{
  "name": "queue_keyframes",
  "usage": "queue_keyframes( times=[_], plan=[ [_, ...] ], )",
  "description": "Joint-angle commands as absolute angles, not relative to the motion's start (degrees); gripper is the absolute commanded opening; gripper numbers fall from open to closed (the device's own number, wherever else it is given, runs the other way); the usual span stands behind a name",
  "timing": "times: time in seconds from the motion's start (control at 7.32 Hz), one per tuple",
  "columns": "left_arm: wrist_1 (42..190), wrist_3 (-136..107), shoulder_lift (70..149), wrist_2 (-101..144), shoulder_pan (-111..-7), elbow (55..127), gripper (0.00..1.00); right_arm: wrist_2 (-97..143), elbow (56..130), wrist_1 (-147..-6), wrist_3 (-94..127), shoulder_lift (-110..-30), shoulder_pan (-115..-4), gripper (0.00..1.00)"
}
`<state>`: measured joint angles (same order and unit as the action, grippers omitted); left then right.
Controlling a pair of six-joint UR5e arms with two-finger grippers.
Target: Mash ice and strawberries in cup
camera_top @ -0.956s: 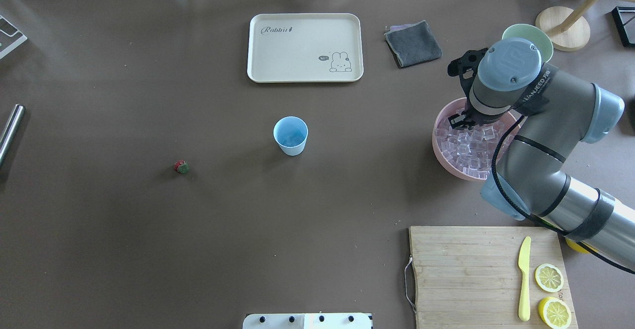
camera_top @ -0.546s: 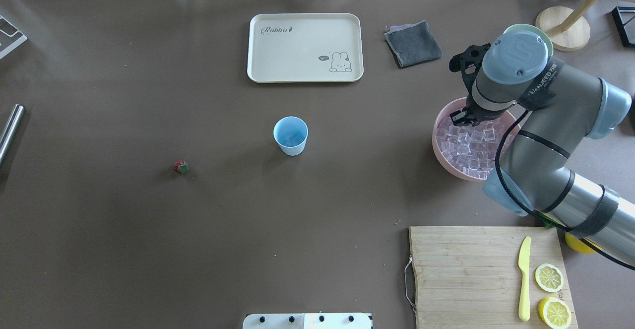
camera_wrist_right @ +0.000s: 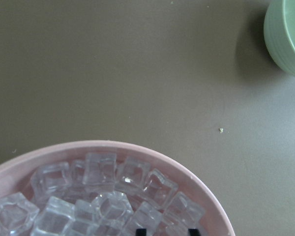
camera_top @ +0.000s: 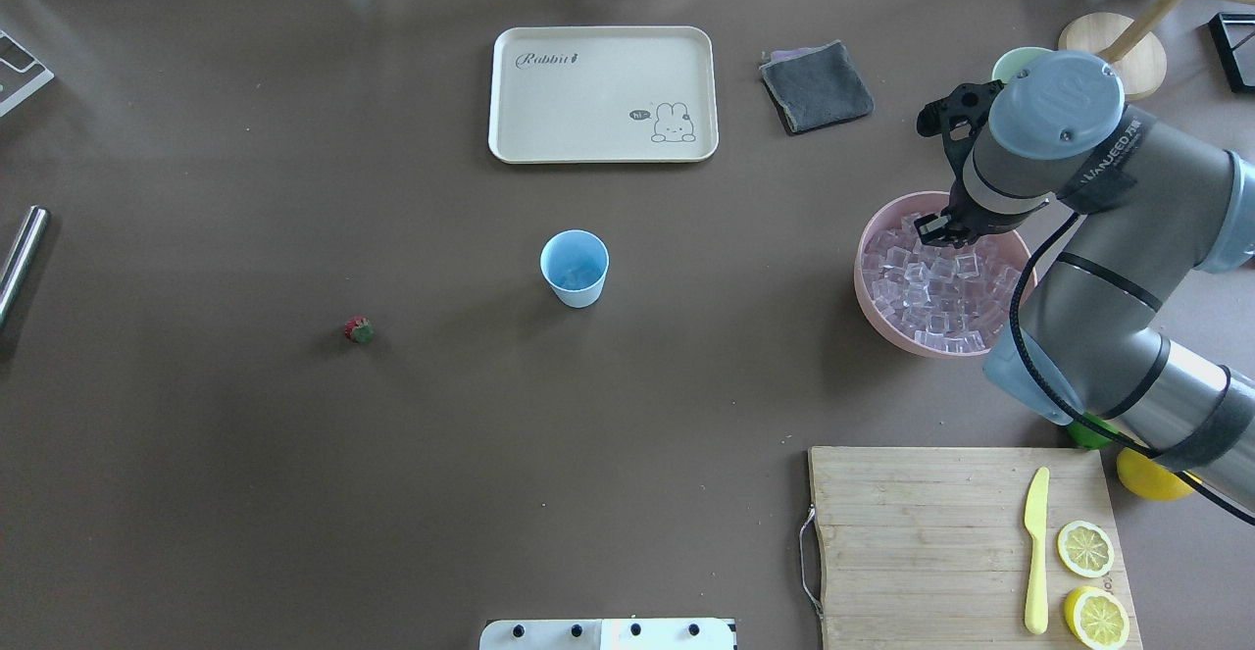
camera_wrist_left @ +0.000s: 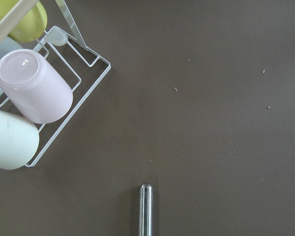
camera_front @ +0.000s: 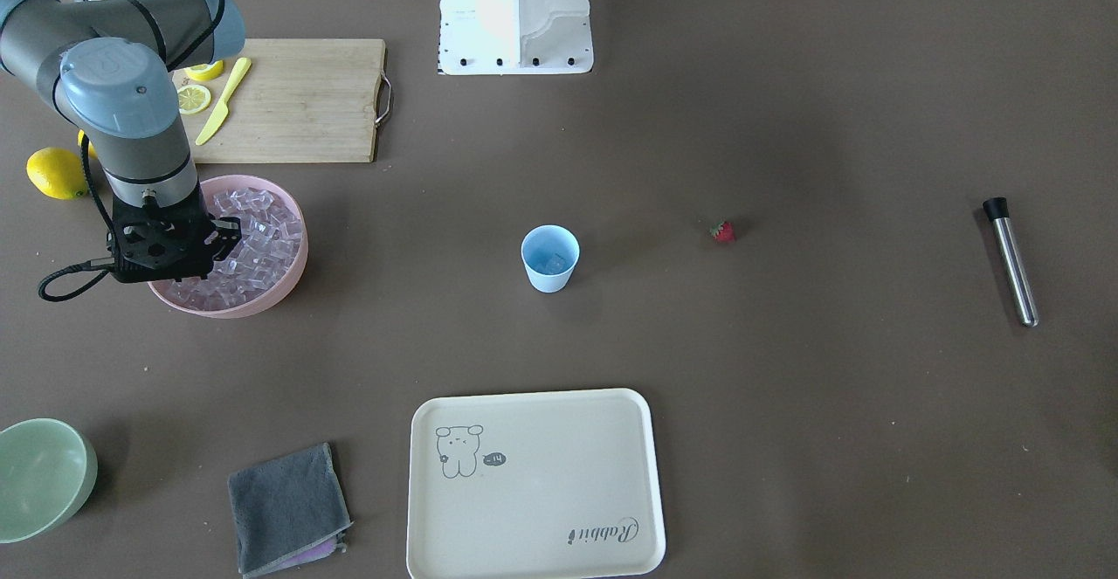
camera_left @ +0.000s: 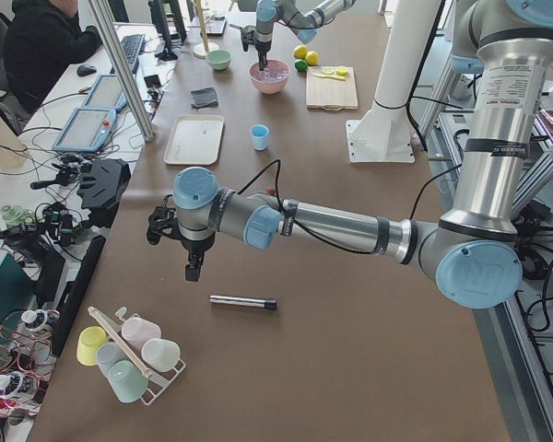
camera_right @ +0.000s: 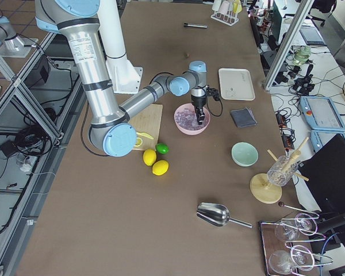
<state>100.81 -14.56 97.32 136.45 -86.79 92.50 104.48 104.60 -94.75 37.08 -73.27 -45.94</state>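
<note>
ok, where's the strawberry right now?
In the overhead view the strawberry lies on the table, on the robot's left side, left of the cup and slightly nearer the robot, touching nothing.

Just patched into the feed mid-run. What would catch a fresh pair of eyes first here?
The right gripper hangs low over the pink bowl heaped with ice, at the table's right side in the overhead view. The light-blue cup stands alone mid-table, with the lone strawberry lying on bare table to its left. The left gripper hovers far off, near a metal rod.
</note>
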Motion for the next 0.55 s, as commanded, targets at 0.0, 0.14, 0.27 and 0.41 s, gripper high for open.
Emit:
queue_keyframes(
  times=[0.0, 0.14, 0.27, 0.41],
  plan=[
    [100.8, -14.7, 97.4, 136.4, -86.7, 92.5, 0.98, 103.9, 105.3, -94.8, 37.4, -74.1, -45.9, 0.97],
    [100.8, -14.7, 97.5, 136.4, -86.7, 92.5, 0.98, 103.9, 105.3, -94.8, 37.5, -74.3, -45.8, 0.95],
    [100.8, -14.7, 97.8, 136.4, -86.6, 92.4, 0.98, 103.6, 105.3, -94.8, 37.6, -74.3, -45.3, 0.95],
    [100.8, -14.8, 97.8, 136.4, -86.3, 92.4, 0.98, 102.9, 105.3, -94.8, 37.8, -74.3, -44.6, 0.92]
  ],
)
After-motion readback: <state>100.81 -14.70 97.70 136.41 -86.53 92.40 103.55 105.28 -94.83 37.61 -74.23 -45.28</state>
